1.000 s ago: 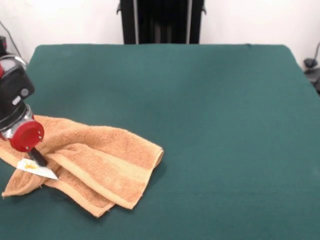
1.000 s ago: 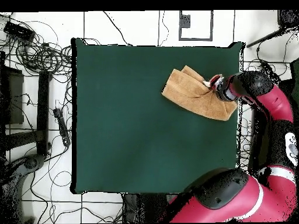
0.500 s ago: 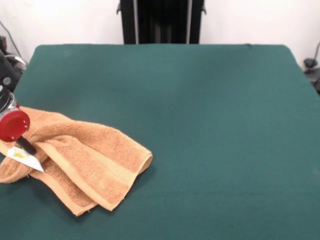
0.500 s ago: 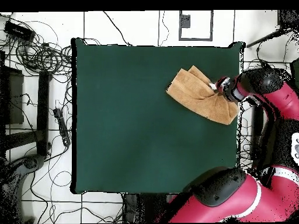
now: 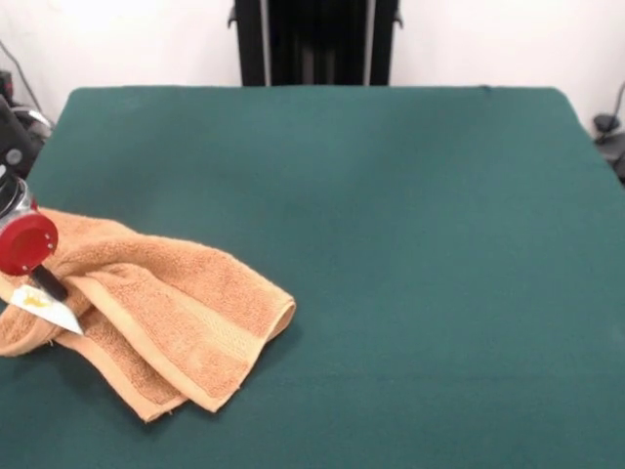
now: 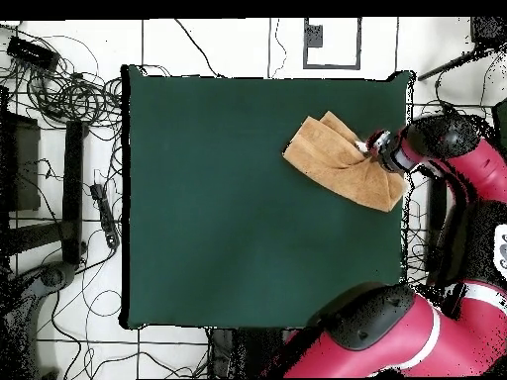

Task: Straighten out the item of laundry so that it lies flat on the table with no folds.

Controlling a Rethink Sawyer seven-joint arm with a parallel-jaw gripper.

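Note:
The item of laundry (image 5: pixel 166 303), an orange-tan towel, lies crumpled and folded over itself at the front left of the green table (image 5: pixel 391 244). Its white tag (image 5: pixel 44 309) sticks out at the left end. My gripper (image 5: pixel 47 284), below a red disc, is down on the towel's left end beside the tag and shut on the cloth there. In the overhead view the towel (image 6: pixel 342 163) sits by the table's (image 6: pixel 228 198) right edge, with the gripper (image 6: pixel 369 148) at its right end. The towel's folded layers hide part of its underside.
The table's left edge in the front view runs just beside the gripper. The red arm (image 6: pixel 465 178) reaches in from off the table's right side in the overhead view. A black column (image 5: pixel 314 41) stands behind the table's far edge. Cables (image 6: pixel 59 79) lie on the floor.
Since one second ago the gripper has moved left in the front view, dragging the towel with it toward the table's edge. Over the last half second almost nothing has shifted.

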